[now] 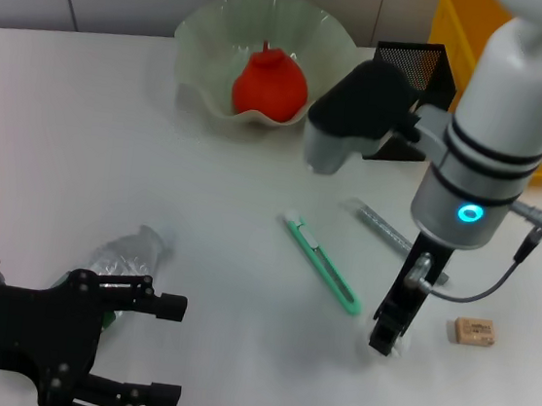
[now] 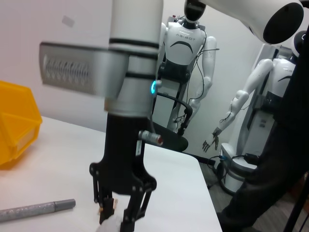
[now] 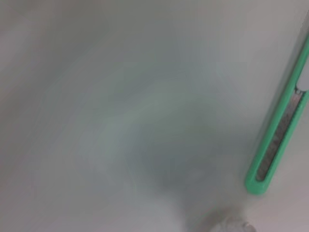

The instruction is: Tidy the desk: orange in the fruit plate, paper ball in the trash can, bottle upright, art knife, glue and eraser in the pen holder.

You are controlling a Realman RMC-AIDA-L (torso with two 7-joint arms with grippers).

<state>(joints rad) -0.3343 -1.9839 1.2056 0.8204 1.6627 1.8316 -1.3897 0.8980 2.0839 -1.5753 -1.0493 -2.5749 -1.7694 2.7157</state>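
The orange-red fruit [image 1: 269,87] already sits in the pale scalloped fruit plate [image 1: 202,34], while the right gripper [image 1: 384,341] pinches a white paper ball [image 2: 110,225]; knife, glue, eraser and bottle remain.

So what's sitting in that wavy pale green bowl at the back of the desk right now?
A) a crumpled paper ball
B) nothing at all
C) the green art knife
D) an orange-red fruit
D: the orange already lies in the fruit plate, while the green art knife lies flat on the desk nearer the right gripper.
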